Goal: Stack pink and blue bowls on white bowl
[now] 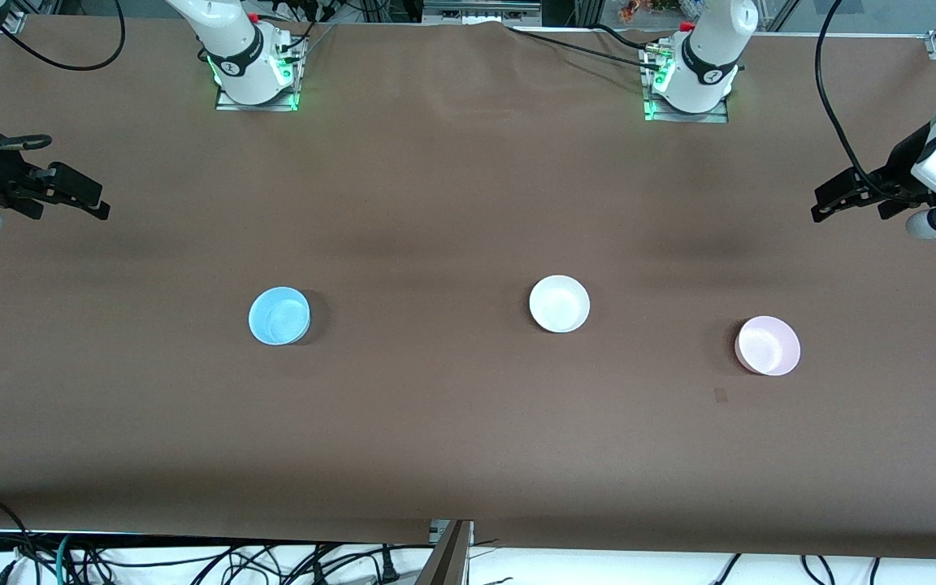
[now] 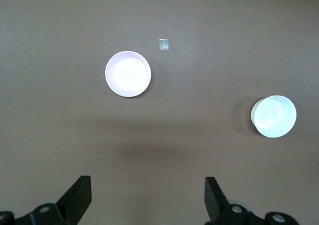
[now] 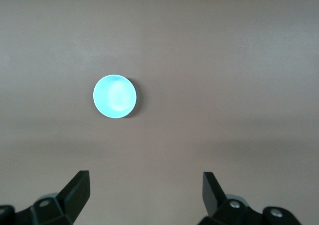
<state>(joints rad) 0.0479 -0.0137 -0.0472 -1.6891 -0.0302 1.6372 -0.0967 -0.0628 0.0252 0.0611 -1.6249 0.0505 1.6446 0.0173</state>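
Observation:
Three bowls stand apart on the brown table. The light blue bowl (image 1: 279,316) is toward the right arm's end and shows in the right wrist view (image 3: 114,96). The white bowl (image 1: 559,304) stands mid-table and shows in the left wrist view (image 2: 273,116). The pale pink bowl (image 1: 768,345) is toward the left arm's end, a little nearer the front camera, and shows in the left wrist view (image 2: 128,73). My left gripper (image 1: 819,205) (image 2: 147,185) is open and empty, up over its table end. My right gripper (image 1: 98,203) (image 3: 146,180) is open and empty, up over its own end.
A small piece of clear tape (image 1: 721,395) lies on the table just nearer the front camera than the pink bowl; it also shows in the left wrist view (image 2: 163,44). Cables hang along the table's front edge.

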